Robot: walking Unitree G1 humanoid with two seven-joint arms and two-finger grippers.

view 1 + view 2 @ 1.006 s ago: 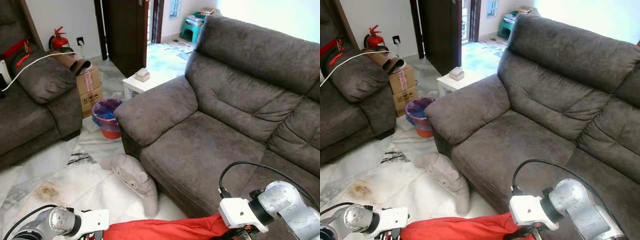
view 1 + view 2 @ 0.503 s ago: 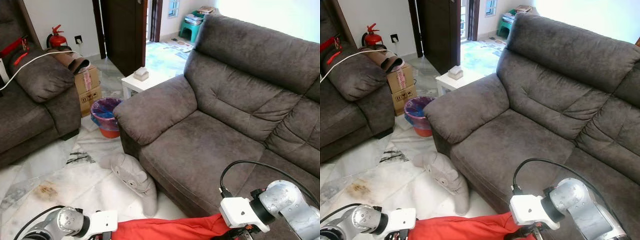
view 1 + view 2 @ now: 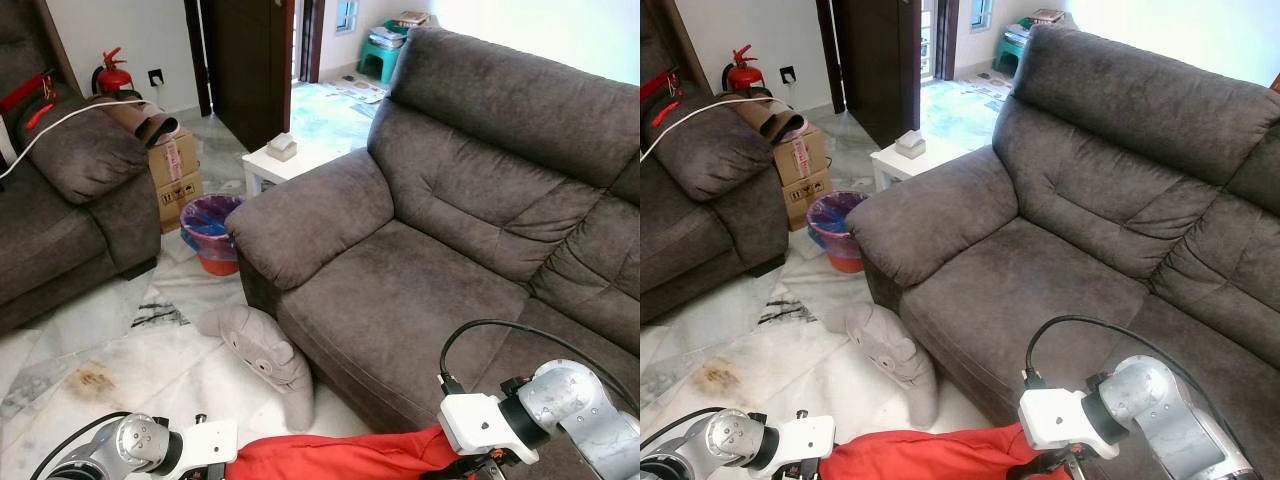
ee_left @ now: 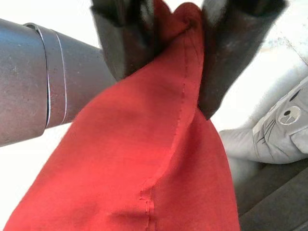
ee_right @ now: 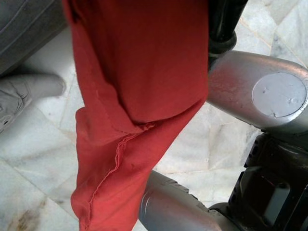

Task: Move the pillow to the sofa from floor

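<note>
Red pillow slung between both grippers at the bottom edge of the frame, sofa seat lying up and to the right of it.

The red pillow is hanging stretched crosswise along the lower edge of the head views, its long axis running left to right. The left gripper is pinching one end with its fingers clamped on the cloth; the right gripper is gripping the other end. The sofa seat is sitting above and right of the load, nearer the right arm, so the carry is likely heading that way. A grey plush cushion is leaning against the sofa front on the floor, lower centre.
</note>
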